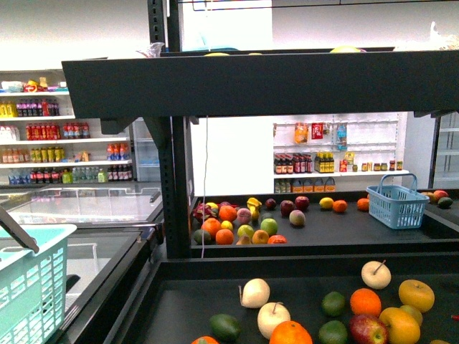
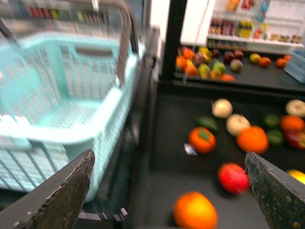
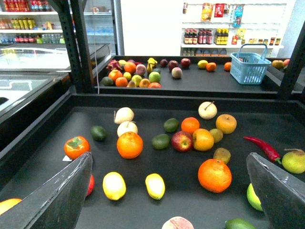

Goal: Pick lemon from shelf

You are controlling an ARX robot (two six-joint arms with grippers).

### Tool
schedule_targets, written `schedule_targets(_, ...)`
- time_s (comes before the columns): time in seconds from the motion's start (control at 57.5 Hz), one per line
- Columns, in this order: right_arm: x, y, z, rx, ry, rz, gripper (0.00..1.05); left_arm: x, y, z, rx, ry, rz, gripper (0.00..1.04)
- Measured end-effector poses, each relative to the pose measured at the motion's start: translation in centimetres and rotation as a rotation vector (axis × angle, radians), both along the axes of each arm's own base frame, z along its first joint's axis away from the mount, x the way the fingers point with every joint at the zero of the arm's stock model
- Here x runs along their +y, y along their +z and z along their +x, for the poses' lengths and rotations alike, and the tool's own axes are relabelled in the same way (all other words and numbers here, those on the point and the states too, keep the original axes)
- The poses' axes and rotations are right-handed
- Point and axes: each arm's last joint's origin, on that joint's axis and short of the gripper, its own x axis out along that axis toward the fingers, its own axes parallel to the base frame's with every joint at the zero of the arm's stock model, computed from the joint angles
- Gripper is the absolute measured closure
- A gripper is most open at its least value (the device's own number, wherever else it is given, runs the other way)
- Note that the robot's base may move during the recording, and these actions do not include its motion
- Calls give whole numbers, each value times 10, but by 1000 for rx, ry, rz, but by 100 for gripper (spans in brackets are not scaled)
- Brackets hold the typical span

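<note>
The lemon (image 3: 114,185) lies on the flat black lower tier of the shelf (image 3: 181,99), toward its near edge. It rests on its side, with its long axis running roughly from near to far. Nothing lies on top of it, and the dark surface around it is bare. A slimmer yellow fruit (image 3: 155,186) lies just beside it but apart, its long axis slanted. A big orange (image 3: 129,144) sits just beyond the lemon, and an orange-red persimmon (image 3: 76,147) lies near that. A red fruit (image 3: 90,185) is close beside the lemon, partly hidden by one finger of the right end effector (image 3: 169,156), whose jaws are spread wide with nothing between them. A large tangerine (image 3: 214,175) lies well apart on the other side. The left wrist view is blurred. It shows the left end effector (image 2: 169,157) also spread wide and empty, between an aqua basket (image 2: 57,95) and the shelf's fruit.
</note>
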Motion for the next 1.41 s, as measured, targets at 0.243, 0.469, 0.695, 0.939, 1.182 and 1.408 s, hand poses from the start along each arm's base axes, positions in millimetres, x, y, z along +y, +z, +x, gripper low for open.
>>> schedule_targets(0.243, 0, 0, 0, 0, 2, 0, 7, 10, 35, 31, 47, -19, -376, 8)
schedule_targets(0.469, 0, 0, 0, 0, 2, 0, 7, 72, 91, 105, 48, 107, -686, 8)
schedule_targets(0.695, 0, 0, 0, 0, 2, 0, 7, 116, 100, 217, 4, 204, -934, 8)
schedule_targets(0.939, 0, 0, 0, 0, 2, 0, 7, 121, 87, 260, 10, 219, -1011, 8)
schedule_targets(1.182, 0, 0, 0, 0, 2, 0, 7, 132, 87, 288, -41, 240, -1053, 8)
schedule_targets(1.408, 0, 0, 0, 0, 2, 0, 7, 137, 82, 305, -59, 264, -1079, 8)
